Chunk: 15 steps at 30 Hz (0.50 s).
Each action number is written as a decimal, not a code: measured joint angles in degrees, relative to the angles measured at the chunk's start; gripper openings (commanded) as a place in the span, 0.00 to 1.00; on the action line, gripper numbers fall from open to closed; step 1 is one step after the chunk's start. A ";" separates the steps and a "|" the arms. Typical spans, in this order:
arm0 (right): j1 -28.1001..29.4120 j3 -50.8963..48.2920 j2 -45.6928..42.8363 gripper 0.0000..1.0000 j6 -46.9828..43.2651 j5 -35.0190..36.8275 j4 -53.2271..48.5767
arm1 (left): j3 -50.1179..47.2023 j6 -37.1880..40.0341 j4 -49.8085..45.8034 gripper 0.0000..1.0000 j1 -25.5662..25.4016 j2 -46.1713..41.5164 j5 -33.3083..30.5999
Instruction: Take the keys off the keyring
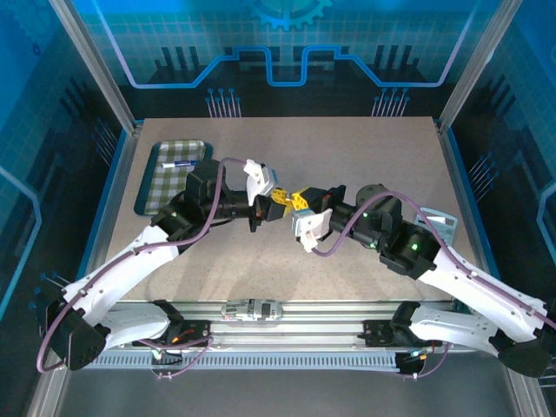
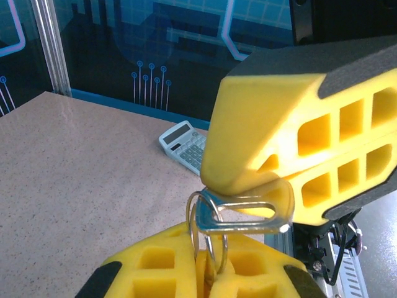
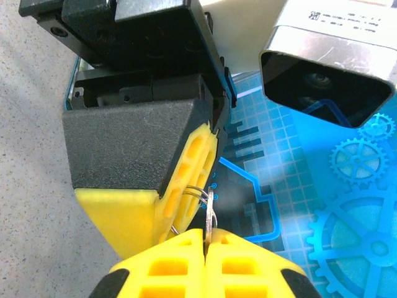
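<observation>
two robot claws meet mid-frame over a speckled table [image 1: 365, 148], sharing a key [image 2: 248, 227] and wire keyring [image 2: 193, 218].
the left claw [image 2: 208, 273] is pinched shut on the keyring; the right claw [image 2: 245, 186] clamps the key's head, low centre in the left wrist view. the thin ring could slip free, or the key jam, if the pull strays off the coil's line.

Left fingers [image 1: 279, 200] and right fingers [image 1: 301, 202] tip to tip above the table's [image 1: 356, 152] middle — checked tray [image 1: 146, 178] far left
</observation>
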 measured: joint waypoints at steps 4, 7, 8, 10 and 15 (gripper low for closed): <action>1.03 0.02 0.50 0.00 -0.46 1.70 -0.37 | 0.02 0.02 -1.40 0.00 0.28 -0.02 0.00; 1.49 0.04 0.50 0.00 -0.46 2.56 -0.90 | 0.02 0.02 -1.95 0.00 0.35 -0.02 0.04; 1.73 0.02 0.50 0.00 -0.46 2.84 -0.96 | 0.02 0.04 -2.03 0.00 0.35 -0.02 0.04; 2.08 0.46 0.74 0.00 -0.26 3.21 -1.55 | 0.02 0.20 -2.21 0.00 0.35 -0.02 0.07; 0.83 3.26 1.07 0.00 2.80 -0.09 -5.64 | 0.07 0.42 -2.19 0.00 0.37 -0.42 0.09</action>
